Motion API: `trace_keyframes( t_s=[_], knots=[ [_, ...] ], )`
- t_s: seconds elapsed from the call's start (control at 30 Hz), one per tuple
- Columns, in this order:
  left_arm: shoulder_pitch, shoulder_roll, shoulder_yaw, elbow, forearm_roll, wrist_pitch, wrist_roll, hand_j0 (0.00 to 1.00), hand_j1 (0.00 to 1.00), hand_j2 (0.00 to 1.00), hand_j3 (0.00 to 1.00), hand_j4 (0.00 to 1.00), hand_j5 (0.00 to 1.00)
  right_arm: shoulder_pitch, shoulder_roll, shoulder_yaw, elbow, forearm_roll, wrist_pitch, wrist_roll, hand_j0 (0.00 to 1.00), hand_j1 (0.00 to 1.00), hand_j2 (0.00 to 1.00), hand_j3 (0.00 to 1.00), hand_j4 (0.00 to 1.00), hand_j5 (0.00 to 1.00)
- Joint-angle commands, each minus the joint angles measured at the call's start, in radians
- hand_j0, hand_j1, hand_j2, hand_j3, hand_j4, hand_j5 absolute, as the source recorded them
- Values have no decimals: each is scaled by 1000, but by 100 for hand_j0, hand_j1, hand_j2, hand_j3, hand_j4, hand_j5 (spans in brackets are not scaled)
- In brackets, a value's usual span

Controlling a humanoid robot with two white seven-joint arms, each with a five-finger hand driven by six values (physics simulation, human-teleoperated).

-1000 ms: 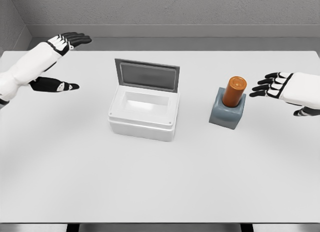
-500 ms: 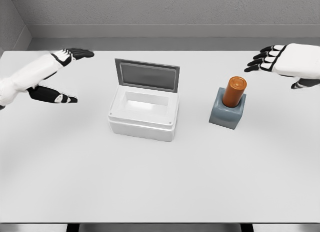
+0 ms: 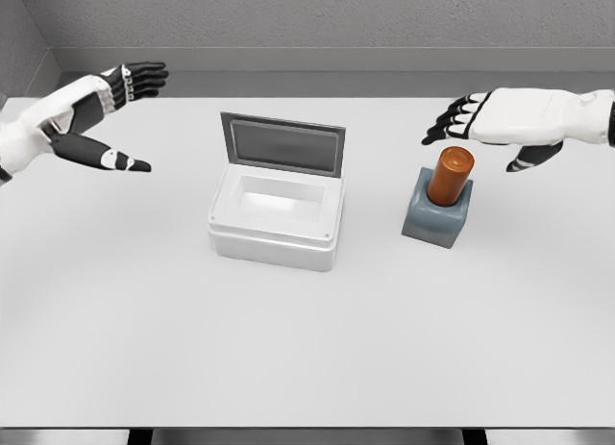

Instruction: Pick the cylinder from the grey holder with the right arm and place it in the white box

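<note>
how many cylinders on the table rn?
1. The orange cylinder stands upright in the grey holder, right of the open white box. The box's visible interior shows none.

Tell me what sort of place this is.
Most likely a simulated tabletop test bench, not a real room: a bare white table against plain grey walls, holding only an open white box and an orange cylinder upright in a grey holder.

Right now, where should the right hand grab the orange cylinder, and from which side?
Grip the orange cylinder on its exposed upper half, coming from the right or above. It stands nearly upright, its base sunk in the grey holder. The right hand, open, hovers just above it.
</note>
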Motion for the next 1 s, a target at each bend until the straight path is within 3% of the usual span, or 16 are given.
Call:
trace_keyframes(
  t_s=[0.0,0.17,0.4,0.73,0.97],
  knots=[
    [0,-22,-5,38,9,14,-1,100,100,100,100,100,100,0,12,20,1,12,3,0,99,99,99,99,99,99],
    [0,-34,-6,64,8,11,-1,100,100,100,100,100,100,-2,68,45,44,51,3,0,98,98,98,98,98,98],
    [2,-47,-22,65,9,16,-1,100,100,100,100,100,100,-2,95,46,76,74,3,0,98,98,98,98,98,98],
    [-3,-51,-26,76,8,14,-1,100,100,100,100,100,100,-8,68,65,5,74,3,0,87,87,87,87,87,87],
    [-3,-51,-26,76,8,14,-1,100,100,100,100,100,100,-9,58,79,5,77,3,0,82,82,82,82,82,82]
  ],
)
